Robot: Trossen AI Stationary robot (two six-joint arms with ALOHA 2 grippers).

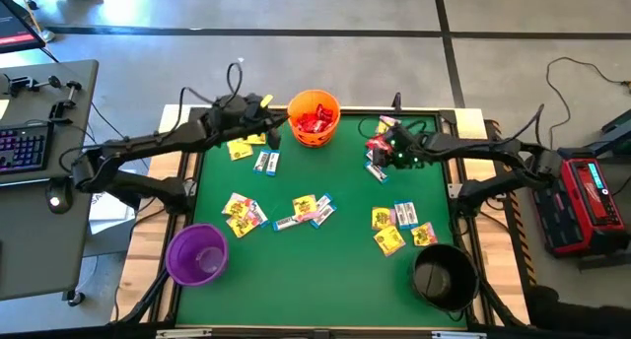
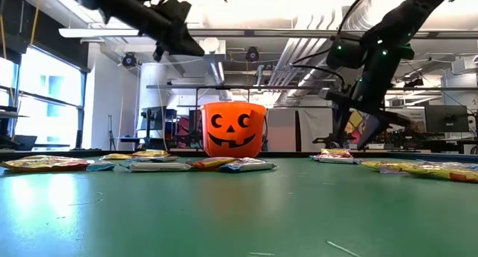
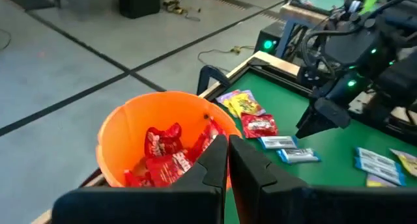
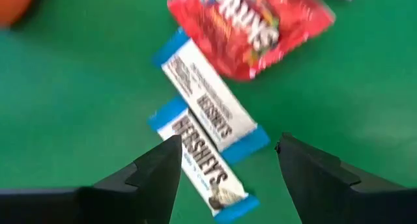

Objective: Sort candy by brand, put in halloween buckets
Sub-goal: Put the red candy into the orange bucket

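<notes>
A green-topped table [image 1: 325, 270] seen from above carries three small pails and scattered candy packets. The orange bucket [image 1: 314, 117], marked with a black pumpkin face, stands at the far edge near the middle and holds several red packets [image 3: 163, 160]. The purple bucket [image 1: 197, 253] sits at the near left corner, and the black bucket [image 1: 444, 273] at the near right corner. The left gripper [image 3: 227, 160] hangs in the air just beside the orange bucket's rim, on its left in the overhead view — its fingers are pressed together with nothing between them. The right gripper [image 4: 228, 160] is lowered over the far right part of the table, its fingers spread wide and empty, pointing down at two white-blue packets [image 4: 207, 136] that lie flat and overlap each other. A red packet [image 4: 251, 25] lies on the table just beyond them, touching the upper one. Elsewhere on the green surface, two yellow packets [image 1: 240, 149] and two white-blue ones [image 1: 266, 162] lie near the left arm. A mixed cluster [image 1: 244, 213] sits left of centre, another mixed cluster [image 1: 308, 211] at the centre, and a group of yellow and white-blue packets [image 1: 396, 226] lies on the right, near the black bucket.
</notes>
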